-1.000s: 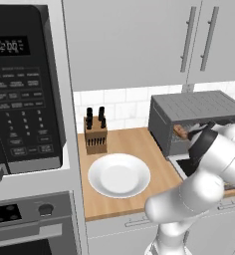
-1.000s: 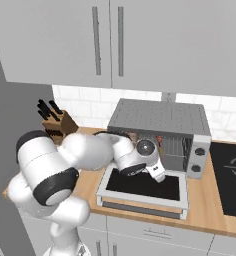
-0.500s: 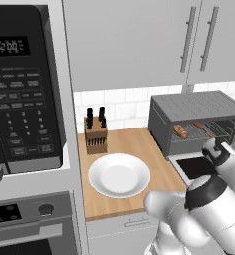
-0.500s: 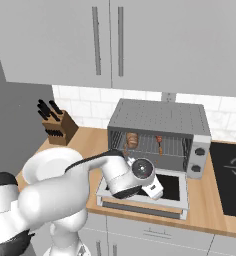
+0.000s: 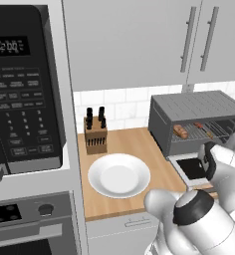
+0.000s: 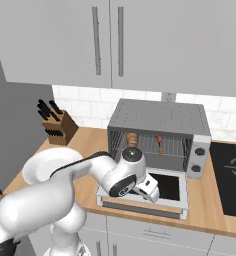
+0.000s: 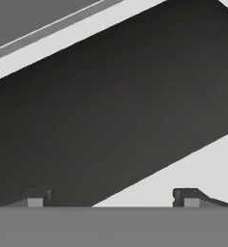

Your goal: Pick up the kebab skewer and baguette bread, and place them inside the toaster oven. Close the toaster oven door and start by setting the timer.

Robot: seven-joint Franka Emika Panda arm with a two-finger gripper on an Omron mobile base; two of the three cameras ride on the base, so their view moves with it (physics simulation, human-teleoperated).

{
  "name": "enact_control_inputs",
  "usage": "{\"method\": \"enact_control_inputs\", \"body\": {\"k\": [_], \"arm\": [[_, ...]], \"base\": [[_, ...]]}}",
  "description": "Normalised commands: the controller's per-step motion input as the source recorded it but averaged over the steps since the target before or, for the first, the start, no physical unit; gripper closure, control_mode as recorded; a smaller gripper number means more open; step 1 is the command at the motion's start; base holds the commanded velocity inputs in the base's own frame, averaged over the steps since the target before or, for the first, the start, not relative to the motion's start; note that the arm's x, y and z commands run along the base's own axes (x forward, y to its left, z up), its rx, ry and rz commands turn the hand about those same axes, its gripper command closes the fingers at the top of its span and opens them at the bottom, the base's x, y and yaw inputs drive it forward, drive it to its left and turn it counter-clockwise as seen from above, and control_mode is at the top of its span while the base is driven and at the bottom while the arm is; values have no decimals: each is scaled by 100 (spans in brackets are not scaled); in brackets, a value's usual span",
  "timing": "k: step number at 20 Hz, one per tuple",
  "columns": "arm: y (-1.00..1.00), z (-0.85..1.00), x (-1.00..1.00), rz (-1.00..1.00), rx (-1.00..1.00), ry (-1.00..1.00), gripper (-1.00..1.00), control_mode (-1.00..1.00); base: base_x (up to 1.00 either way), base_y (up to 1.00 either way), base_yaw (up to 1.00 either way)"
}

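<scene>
Two-finger claw (image 7: 111,197) spread wide, nothing between tips, hovering close over dark glass pane of grey-framed toaster oven door (image 6: 166,186), which lies folded down flat on wooden counter (image 5: 124,144). Boxy grey ribbed-top toaster oven (image 6: 159,120) stands open (wire rack visible inside). Small golden-brown baguette bread (image 6: 132,138) sits on rack at left; thin kebab skewer with dark red-brown chunks (image 6: 160,144) on same rack, further right, apart from bread. Round white plate (image 5: 119,175) on counter, near wooden knife block (image 5: 94,133). Black microwave with keypad (image 5: 25,89) far left.
</scene>
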Motion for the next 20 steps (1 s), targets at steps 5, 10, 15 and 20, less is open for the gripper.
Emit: {"method": "enact_control_inputs", "body": {"k": [5,10,15,20], "arm": [[0,-59,-50,28,-3,24,-100,-100],[-1,-70,-46,22,0,6,-100,-100],[0,-34,-70,17,3,4,-100,-100],[0,-8,-95,9,1,0,-100,-100]], "base": [[0,0,0],[0,0,0],[0,0,0],[0,0,0]]}}
